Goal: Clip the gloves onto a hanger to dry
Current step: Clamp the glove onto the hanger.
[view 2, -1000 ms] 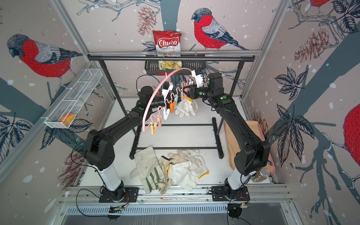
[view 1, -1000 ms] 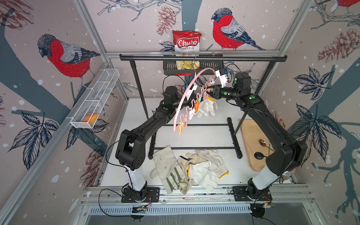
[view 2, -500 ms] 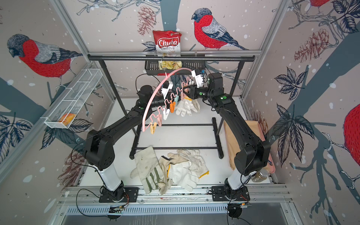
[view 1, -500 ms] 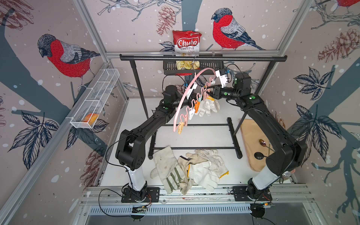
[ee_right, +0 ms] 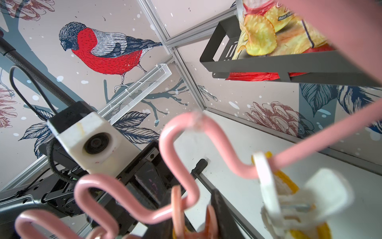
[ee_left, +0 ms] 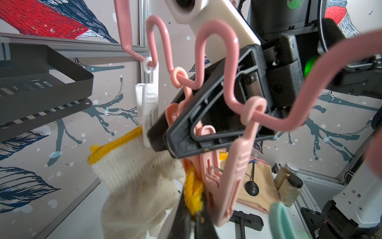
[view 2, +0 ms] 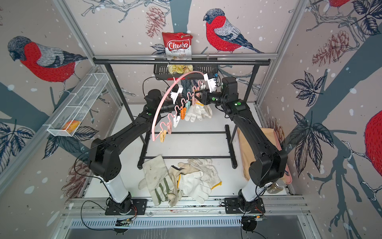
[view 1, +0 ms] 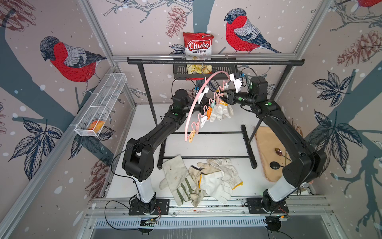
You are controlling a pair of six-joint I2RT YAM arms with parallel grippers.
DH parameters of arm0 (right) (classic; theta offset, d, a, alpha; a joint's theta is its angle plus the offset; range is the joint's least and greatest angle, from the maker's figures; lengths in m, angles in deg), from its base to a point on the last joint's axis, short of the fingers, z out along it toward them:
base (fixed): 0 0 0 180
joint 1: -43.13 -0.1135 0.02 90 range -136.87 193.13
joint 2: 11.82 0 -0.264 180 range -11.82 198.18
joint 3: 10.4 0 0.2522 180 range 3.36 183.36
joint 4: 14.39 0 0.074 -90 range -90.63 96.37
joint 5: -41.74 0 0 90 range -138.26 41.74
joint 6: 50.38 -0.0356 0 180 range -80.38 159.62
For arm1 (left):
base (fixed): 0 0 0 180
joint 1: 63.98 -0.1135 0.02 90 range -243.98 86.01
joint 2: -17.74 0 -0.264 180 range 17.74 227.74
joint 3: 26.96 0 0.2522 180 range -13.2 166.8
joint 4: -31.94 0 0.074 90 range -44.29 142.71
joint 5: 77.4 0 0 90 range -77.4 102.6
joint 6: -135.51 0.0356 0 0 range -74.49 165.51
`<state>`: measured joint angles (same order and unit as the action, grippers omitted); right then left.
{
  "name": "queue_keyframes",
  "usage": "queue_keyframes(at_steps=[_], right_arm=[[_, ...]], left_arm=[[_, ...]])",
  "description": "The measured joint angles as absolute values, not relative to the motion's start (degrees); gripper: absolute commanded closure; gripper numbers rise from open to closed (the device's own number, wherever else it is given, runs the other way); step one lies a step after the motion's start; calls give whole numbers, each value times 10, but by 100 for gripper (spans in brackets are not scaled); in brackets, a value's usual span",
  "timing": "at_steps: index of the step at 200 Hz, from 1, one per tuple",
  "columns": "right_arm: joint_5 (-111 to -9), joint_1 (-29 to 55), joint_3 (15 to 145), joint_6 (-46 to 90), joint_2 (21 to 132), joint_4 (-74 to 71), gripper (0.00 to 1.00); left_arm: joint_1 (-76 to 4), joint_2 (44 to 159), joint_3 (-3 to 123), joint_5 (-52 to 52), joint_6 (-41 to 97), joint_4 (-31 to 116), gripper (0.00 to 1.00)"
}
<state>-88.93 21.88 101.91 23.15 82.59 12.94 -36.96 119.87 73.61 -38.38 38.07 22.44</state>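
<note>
— Claws, starting from the left?
— Left claw (ee_left: 193,211) is pinched tight on the yellow cuff of a glove (ee_left: 134,182), just under the hanger (ee_left: 230,68).
— And the hanger?
— It hangs from the rack (view 1: 215,62), above the counter (view 1: 206,144). A white peg (ee_left: 148,103) on its wavy rail bites one edge of that cuff. The glove dangles below with its fingers down.
— Right side?
— Right claw (ee_left: 165,140) is narrow and squeezes a pink peg (ee_left: 173,111) just beside the cuff. I cannot tell whether that peg has any cloth in it.
— Anything else?
— More gloves (view 1: 198,180) lie heaped on the counter near its front edge, between the two arm bases.
</note>
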Motion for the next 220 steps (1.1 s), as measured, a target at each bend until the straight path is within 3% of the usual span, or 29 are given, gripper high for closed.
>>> queue_keyframes(at_steps=[47, 76, 108, 193, 220], right_arm=[[-888, 222, 1011, 231, 824, 129, 85], [-888, 222, 1011, 231, 823, 129, 72], [-879, 223, 1010, 232, 823, 130, 46], [-874, 226, 1010, 231, 822, 130, 27], [-874, 226, 1010, 231, 819, 132, 23]], left_arm=[[-370, 1186, 723, -390, 381, 220, 100], [-370, 1186, 723, -394, 380, 220, 100], [-370, 1186, 723, -402, 380, 215, 100], [-370, 1185, 719, -405, 381, 207, 100], [-370, 1179, 707, -384, 386, 207, 91]])
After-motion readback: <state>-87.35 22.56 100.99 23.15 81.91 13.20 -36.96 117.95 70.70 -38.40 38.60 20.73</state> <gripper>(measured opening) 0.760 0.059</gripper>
